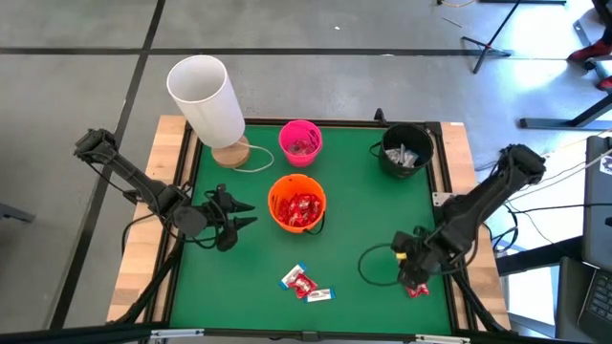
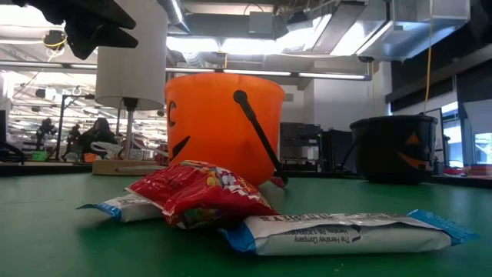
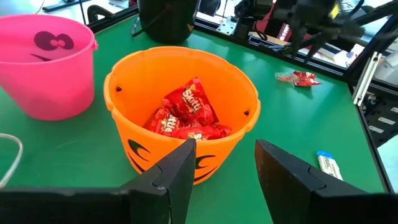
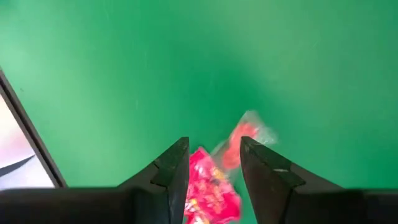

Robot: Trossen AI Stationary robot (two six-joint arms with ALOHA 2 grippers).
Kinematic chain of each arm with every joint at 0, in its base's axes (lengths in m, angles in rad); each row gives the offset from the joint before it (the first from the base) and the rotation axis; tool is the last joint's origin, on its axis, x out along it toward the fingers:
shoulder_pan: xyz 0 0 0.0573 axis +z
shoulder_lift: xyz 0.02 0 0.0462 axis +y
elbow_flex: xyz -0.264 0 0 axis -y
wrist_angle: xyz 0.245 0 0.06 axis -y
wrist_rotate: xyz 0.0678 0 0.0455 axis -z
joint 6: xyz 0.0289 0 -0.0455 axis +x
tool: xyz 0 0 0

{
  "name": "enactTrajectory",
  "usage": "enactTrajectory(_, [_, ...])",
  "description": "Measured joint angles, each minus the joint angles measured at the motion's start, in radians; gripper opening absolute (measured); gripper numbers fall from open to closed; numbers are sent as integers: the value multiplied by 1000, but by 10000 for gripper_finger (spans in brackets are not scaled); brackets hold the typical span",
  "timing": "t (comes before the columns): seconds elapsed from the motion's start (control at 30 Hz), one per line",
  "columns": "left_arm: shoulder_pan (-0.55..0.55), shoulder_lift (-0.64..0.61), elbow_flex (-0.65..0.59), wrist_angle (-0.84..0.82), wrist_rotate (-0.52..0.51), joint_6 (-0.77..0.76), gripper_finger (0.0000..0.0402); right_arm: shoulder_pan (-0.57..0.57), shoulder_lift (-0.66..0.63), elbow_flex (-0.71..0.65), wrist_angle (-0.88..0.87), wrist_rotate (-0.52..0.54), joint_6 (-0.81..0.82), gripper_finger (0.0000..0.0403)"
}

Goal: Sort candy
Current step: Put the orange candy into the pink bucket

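Near right on the green bench (image 1: 373,201): right hand (image 4: 214,163) low over red candy (image 4: 214,190), fingers parted astride it, not clamped. Near centre: three loose wrapped candies (image 1: 306,284). Farther left: left hand (image 3: 224,165) parted, empty, beside orange bucket (image 3: 180,112) of red Skittles packs (image 3: 189,115).

Open green table (image 1: 368,225): clear lane between orange bucket (image 1: 297,202) and right gripper (image 1: 413,277). Back row blocked by white cylinder (image 1: 206,96), pink bucket (image 1: 300,141), black bucket (image 1: 405,150). Front centre: small cluster of sweets (image 1: 306,284). Left gripper (image 1: 237,215) hovers just beside the orange bucket, fingers apart.
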Motion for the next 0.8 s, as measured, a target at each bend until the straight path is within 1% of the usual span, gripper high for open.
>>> enactTrajectory(0.1, [0, 0, 0, 0, 1, -1, 160, 32, 19, -74, 84, -26, 84, 138])
enactTrajectory(0.2, [0, 0, 0, 0, 3, -18, 160, 54, 55, -113, 101, -27, 124, 138])
enactTrajectory(0.33, [0, 0, 0, 0, 3, -25, 160, 57, 115, -120, 96, -45, 138, 138])
enactTrajectory(0.5, [0, 0, 0, 0, 3, -33, 160, 56, 183, -120, 100, -117, 136, 130])
enactTrajectory(0.6, [0, 0, 0, 0, 3, -36, 160, 56, 208, -120, 111, -144, 117, 102])
enactTrajectory(0.77, [0, 0, 0, 0, 3, -45, 160, 56, 211, -102, 131, -133, 54, 19])
enactTrajectory(0.8, [0, 0, 0, 0, 3, -47, 160, 56, 211, -91, 126, -123, 36, 11])
